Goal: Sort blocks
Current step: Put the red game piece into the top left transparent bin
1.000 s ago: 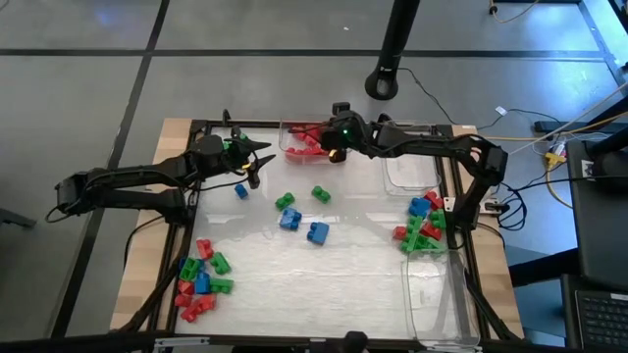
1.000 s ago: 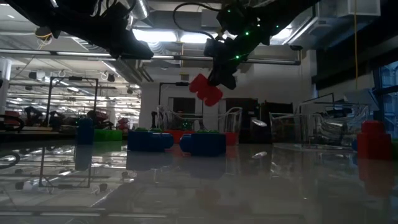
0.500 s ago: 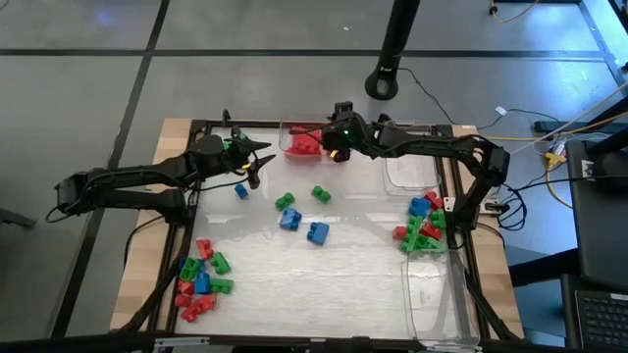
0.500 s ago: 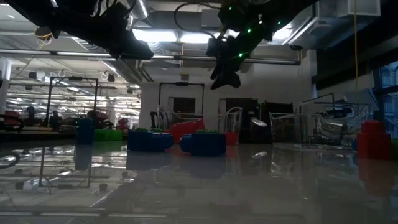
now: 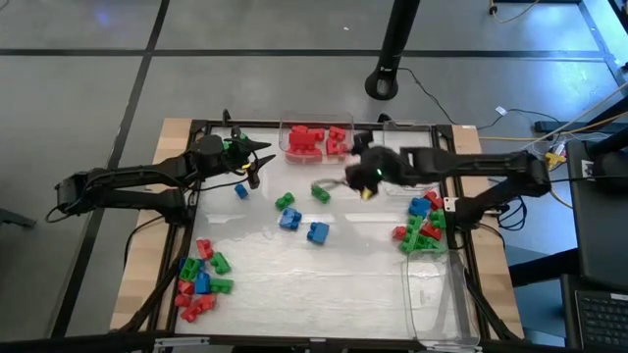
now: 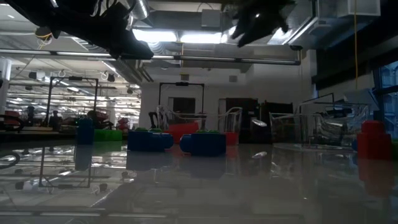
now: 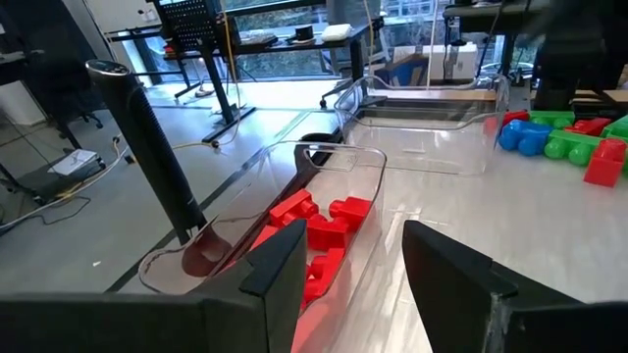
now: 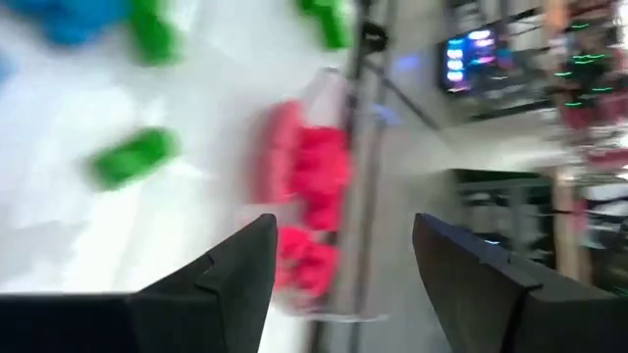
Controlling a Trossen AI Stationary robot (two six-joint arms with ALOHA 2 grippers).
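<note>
Red blocks (image 5: 306, 140) fill a clear bin (image 5: 316, 128) beside the empty-jawed right end effector (image 5: 345, 183)

The table (image 5: 324, 270) carries scattered blocks (image 5: 316, 232) and clear bins (image 5: 316, 141).

Clear bins (image 5: 410, 169) on the table (image 5: 324, 275), black pole (image 5: 392, 44) behind.
</note>
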